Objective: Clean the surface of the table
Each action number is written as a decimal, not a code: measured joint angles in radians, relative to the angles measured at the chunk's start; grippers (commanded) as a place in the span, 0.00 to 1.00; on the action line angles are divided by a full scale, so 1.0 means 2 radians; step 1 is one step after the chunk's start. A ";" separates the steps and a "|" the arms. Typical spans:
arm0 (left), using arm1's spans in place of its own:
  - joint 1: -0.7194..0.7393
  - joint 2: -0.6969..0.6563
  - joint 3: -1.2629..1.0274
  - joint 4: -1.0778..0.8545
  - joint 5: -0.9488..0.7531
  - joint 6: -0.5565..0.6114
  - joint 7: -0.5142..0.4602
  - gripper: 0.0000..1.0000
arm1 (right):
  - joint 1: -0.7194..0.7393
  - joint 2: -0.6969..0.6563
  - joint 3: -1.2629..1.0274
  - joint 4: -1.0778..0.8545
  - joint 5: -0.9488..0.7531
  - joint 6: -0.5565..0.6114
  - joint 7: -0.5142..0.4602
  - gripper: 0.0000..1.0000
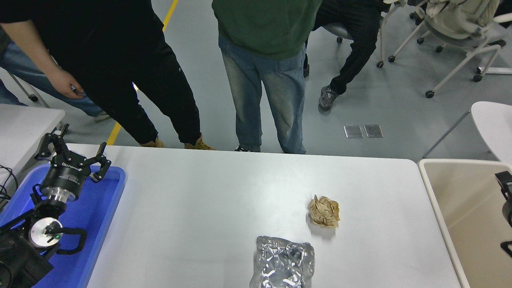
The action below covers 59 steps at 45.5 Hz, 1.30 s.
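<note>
The only print in view is a row of white letters on the black body of the left tool (73,157), too small and blurred to read. Nothing else carries legible text, numbers or signs.

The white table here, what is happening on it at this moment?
Nothing is held. On the plain white table surface lie a crumpled brown paper ball and a crinkled silver foil bag. The right gripper is above the beige bin at the right edge. The left gripper, open, is parked over the blue plastic tray. People stand opposite.
</note>
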 measured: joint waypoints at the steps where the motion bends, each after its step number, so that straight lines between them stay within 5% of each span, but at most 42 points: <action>1: 0.000 0.000 0.000 0.000 0.000 0.000 0.000 1.00 | -0.001 -0.005 0.007 0.010 0.001 0.000 0.001 1.00; 29: 0.001 0.000 0.000 0.000 0.000 0.000 0.000 1.00 | -0.082 -0.092 0.168 0.337 0.073 0.006 0.013 1.00; 59: 0.001 0.000 0.000 0.001 0.000 0.000 0.000 1.00 | -0.181 0.062 0.295 0.423 0.086 0.055 0.089 1.00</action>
